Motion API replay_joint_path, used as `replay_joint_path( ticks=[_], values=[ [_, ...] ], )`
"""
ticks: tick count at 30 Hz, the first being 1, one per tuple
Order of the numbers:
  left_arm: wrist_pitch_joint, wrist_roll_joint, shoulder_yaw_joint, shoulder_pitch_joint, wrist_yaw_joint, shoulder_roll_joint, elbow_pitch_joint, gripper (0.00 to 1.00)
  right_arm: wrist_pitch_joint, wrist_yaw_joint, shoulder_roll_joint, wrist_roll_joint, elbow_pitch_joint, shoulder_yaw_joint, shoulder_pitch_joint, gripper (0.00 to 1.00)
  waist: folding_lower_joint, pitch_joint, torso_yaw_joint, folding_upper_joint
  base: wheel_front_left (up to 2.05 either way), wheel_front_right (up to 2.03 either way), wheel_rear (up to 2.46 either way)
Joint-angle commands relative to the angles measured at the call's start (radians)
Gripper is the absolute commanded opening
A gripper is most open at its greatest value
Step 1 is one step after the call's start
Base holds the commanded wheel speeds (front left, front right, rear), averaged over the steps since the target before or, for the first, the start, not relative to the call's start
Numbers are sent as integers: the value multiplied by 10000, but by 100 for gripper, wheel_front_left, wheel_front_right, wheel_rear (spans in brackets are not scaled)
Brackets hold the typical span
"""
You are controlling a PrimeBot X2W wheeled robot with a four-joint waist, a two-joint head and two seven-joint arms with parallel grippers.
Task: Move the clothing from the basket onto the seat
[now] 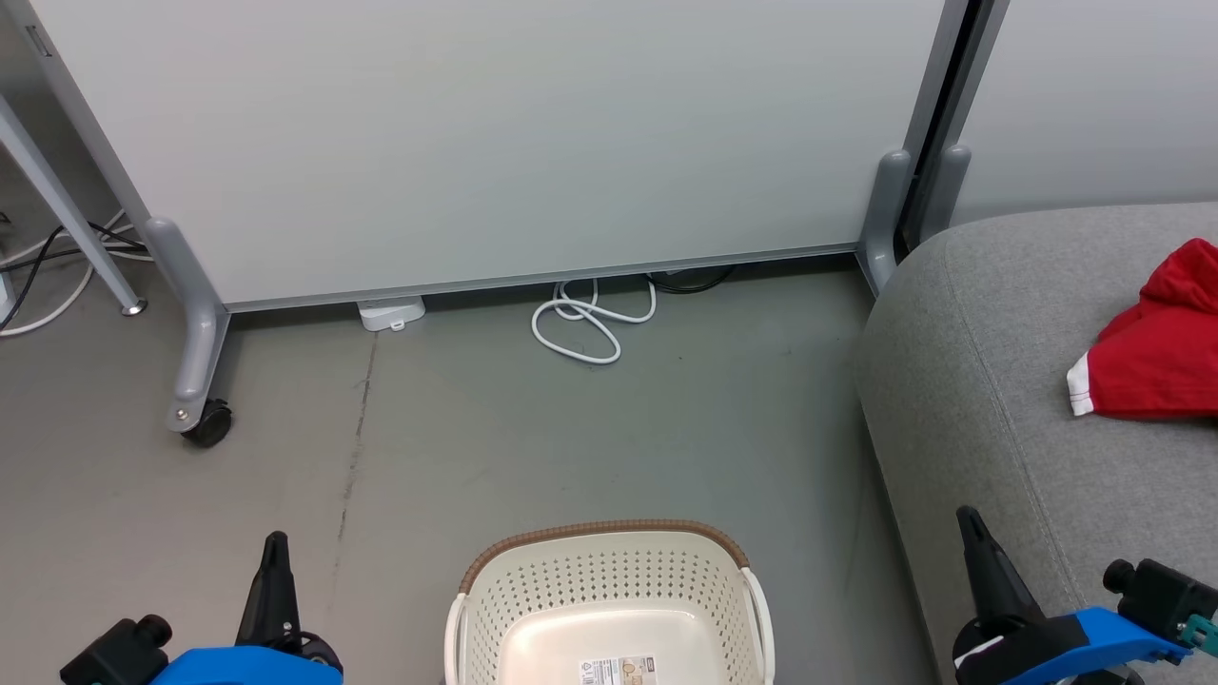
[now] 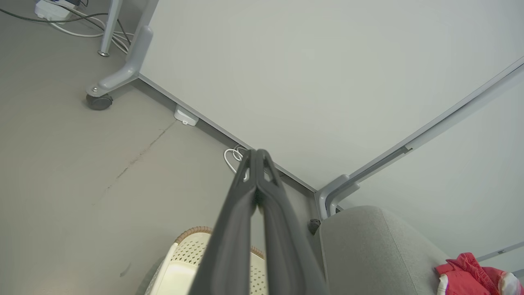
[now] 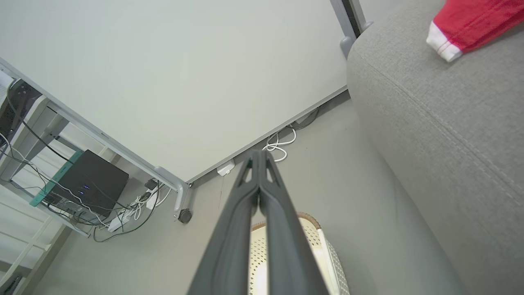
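Both left gripper [image 1: 276, 550] and right gripper [image 1: 972, 525] flank the basket [image 1: 609, 529], fingers together (empty); clothing [image 1: 1156, 352] lies on the seat [image 1: 952, 400]; confirm nothing lies inside.

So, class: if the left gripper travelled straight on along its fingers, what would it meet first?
The left gripper would probably meet the coiled white cable at the white partition's foot, or the partition itself; depth is unclear.
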Motion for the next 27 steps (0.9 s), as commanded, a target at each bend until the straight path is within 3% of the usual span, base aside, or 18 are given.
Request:
replay_joint_path(
  ticks=[1,27],
  values=[
    [53,-262,72,-309,-5,40,-174,0,48,2,-21,311,-120,-48,-304,0,-1,0,-1,-1,0,0,0],
    [901,-3206,424,-710,-10,-129,-382,0,595,4,-30,3754,-90,-315,-650,0,-1,-13,-39,-1,0,0,0]
  ],
)
